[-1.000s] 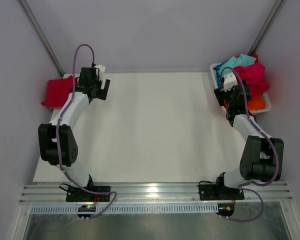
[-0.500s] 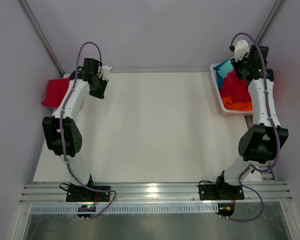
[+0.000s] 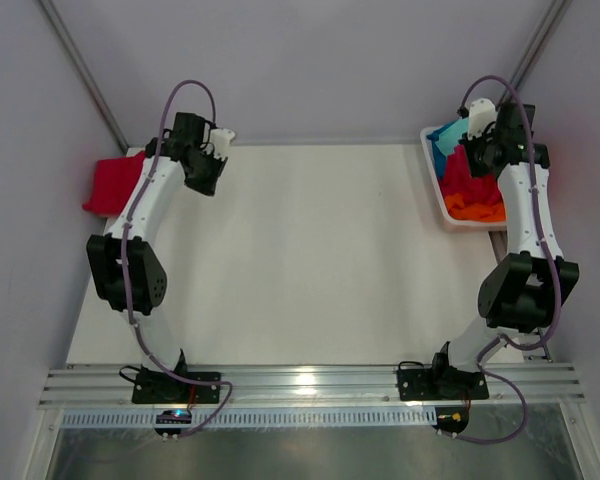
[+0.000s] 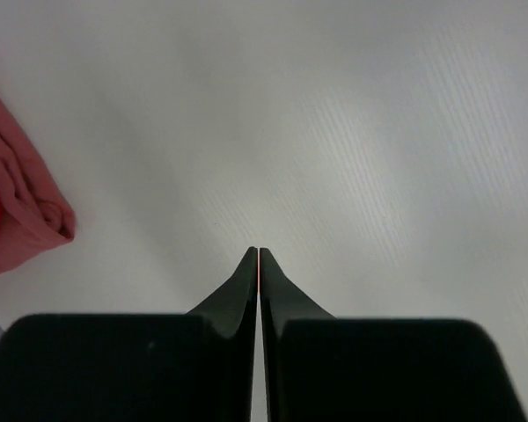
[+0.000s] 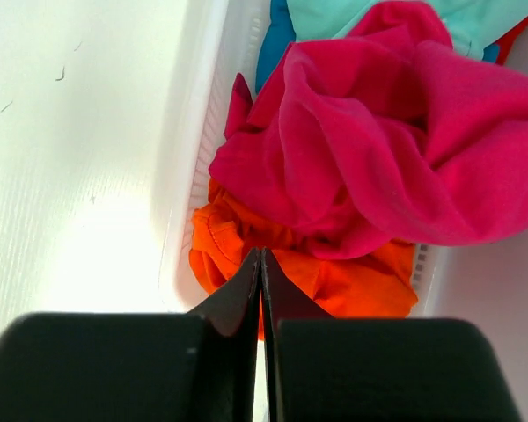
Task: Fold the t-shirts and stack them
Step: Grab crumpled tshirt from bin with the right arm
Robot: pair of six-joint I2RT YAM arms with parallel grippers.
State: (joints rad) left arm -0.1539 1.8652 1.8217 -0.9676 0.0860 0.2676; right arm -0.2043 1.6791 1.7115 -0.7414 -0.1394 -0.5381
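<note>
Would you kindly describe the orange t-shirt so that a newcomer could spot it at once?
Look to the far right corner of the table, where a white basket stands. The orange t-shirt lies at the basket's near end, partly under a crimson t-shirt. It is the only orange cloth there; the rest are crimson, teal or blue.

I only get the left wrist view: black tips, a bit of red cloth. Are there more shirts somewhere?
Observer: Yes, a white basket at the far right corner of the table holds a heap.
Operator: What colours?
Observer: A crimson shirt on top, an orange shirt beneath, a teal shirt behind.
Operator: Is the other arm grabbing one?
Observer: No, the right pincer is shut with nothing between its tips, pointing at the orange one.
</note>
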